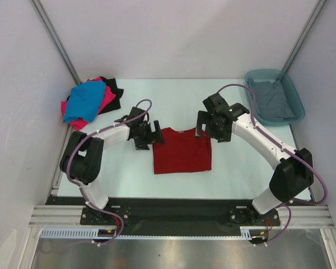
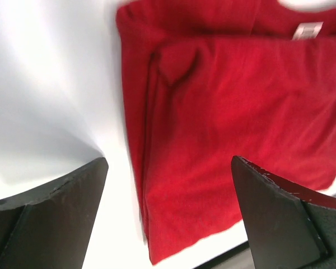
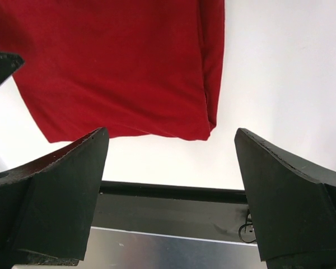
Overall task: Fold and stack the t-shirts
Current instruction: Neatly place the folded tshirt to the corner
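Base plate point(image 1: 173, 210) nearest; red t-shirt point(image 1: 182, 151), white table point(image 1: 179, 101), white walls point(image 1: 173, 33).

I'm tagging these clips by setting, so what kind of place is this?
Probably a robot lab cell, not a home: plain white walls on metal posts, and a left arm and right arm bolted to the table edge.

We see a pale table point(image 1: 179, 95), and in its middle a dark red t-shirt point(image 1: 182, 150) lies flat, with both side edges folded in. At the far left corner there is a loose pile, a blue shirt point(image 1: 87, 101) on top of a pink shirt point(image 1: 107, 101) and a black shirt point(image 1: 115, 91). At the far right corner stands a teal tub point(image 1: 265, 72), well apart from the red one.
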Available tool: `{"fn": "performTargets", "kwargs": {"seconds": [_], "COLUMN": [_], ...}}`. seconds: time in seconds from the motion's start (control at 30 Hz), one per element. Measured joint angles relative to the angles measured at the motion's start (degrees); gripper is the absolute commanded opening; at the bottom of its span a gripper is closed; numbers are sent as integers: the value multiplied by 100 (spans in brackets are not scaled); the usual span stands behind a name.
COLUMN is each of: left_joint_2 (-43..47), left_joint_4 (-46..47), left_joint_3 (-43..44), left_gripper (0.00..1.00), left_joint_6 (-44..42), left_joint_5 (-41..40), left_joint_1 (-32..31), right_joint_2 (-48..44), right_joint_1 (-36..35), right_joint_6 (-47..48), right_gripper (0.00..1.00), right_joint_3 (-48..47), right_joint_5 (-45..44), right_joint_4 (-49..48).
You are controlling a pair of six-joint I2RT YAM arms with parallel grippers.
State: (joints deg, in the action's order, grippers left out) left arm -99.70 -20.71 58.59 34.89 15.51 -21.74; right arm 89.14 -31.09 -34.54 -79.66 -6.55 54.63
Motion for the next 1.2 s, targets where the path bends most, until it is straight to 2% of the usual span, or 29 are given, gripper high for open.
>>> {"fn": "performTargets", "kwargs": {"seconds": [0.2,0.47,0.87,0.97,1.0,1.03,1.07,1.1,1.2], "left_joint_2": [-317,-407,-603,-627,-638,-656,-693,-767,-822], "left_joint_4": [284,1139,2367,2544,2614,2643,2581,2549,2470], "left_joint_3": [284,63,-273,-345,-396,-439,-479,-531,-483], "left_gripper": [100,100,100,81,54,34,9,0,0], "left_joint_6": [-20,210,529,586,605,649,636,638,695], "left_joint_5": [234,702,1344,1421,1458,1484,1429,1453,1602], "left_joint_1": [7,-13,-562,-673,-695,-706,-719,-726,-732], "right_joint_2": [0,0,-13,-44,-57,-68,-94,-109,-181], "right_joint_1": [26,61,83,83,83,83,83,83,87], "right_joint_6": [0,0,-98,-151,-170,-190,-201,-212,-238], "right_gripper": [100,100,100,100,100,100,100,100,100], "right_joint_3": [2,4,284,424,459,487,514,520,529], "right_joint_5": [42,61,210,251,260,264,267,267,258], "right_joint_4": [2,55,85,109,120,125,129,131,133]}}
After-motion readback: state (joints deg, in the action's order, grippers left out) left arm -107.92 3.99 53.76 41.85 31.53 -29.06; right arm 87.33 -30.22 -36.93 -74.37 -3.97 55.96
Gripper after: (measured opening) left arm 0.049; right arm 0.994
